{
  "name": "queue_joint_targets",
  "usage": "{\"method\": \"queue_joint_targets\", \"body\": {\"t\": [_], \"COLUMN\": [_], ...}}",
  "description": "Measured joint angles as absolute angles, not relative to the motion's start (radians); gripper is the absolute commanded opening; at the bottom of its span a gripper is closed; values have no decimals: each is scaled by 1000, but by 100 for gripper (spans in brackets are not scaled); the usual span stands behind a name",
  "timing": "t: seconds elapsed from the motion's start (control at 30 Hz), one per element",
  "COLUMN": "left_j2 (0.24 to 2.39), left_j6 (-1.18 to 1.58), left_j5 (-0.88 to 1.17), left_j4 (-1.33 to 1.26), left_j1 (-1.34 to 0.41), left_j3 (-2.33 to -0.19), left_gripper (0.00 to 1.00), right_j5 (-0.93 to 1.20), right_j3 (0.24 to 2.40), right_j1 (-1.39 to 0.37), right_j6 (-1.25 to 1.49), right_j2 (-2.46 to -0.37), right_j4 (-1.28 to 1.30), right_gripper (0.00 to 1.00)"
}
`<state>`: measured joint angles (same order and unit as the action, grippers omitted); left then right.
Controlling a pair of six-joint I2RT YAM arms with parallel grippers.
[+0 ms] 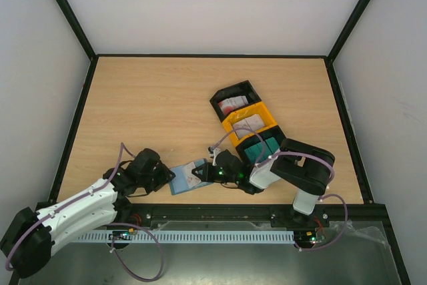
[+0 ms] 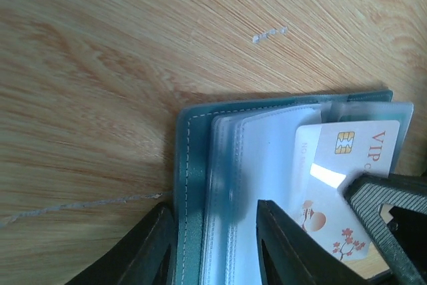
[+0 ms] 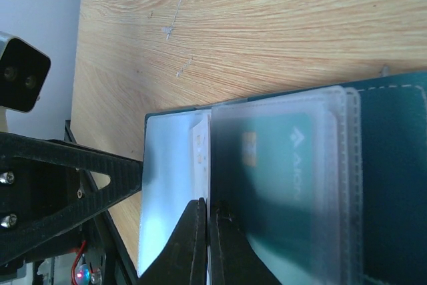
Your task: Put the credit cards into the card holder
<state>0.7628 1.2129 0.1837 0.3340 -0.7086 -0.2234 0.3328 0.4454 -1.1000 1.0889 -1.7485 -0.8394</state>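
Note:
The card holder (image 1: 187,178) lies open near the table's front edge, with a teal cover and clear sleeves. In the left wrist view its stitched left edge (image 2: 190,165) lies between the spread fingers of my left gripper (image 2: 213,208), which stands over it. My right gripper (image 1: 200,175) is shut on a white credit card (image 2: 347,165) with a chip and red marks. The card lies half under a clear sleeve. In the right wrist view the shut gripper (image 3: 208,199) pinches that card edge-on (image 3: 200,148). A teal card (image 3: 287,165) sits in another sleeve.
A three-bin tray stands right of centre. Its black bin (image 1: 217,100) holds a reddish card (image 1: 233,105), its yellow bin (image 1: 229,123) a white card (image 1: 247,123), and the other black bin (image 1: 243,148) lies next to the right arm. The left gripper's finger (image 3: 67,185) shows beside the holder.

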Motion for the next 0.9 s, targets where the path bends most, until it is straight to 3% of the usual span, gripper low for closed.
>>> {"method": "queue_joint_targets", "body": {"t": [0.2,0.53,0.9], "left_j2": [767,785,794], "left_j6": [1213,1211,1212], "left_j5": [175,175,178], "left_j4": [346,343,326], "left_j1": [-714,-725,-730], "left_j3": [-223,-223,-223], "left_gripper": [23,22,23], "right_j5": [332,334,333], "right_j3": [434,432,435], "right_j1": [-1100,-1103,-1130], "right_j6": [1135,1197,1196], "right_j2": [-1774,-1820,-1841], "right_j4": [-904,-978,-995], "right_gripper": [2,3,18]}}
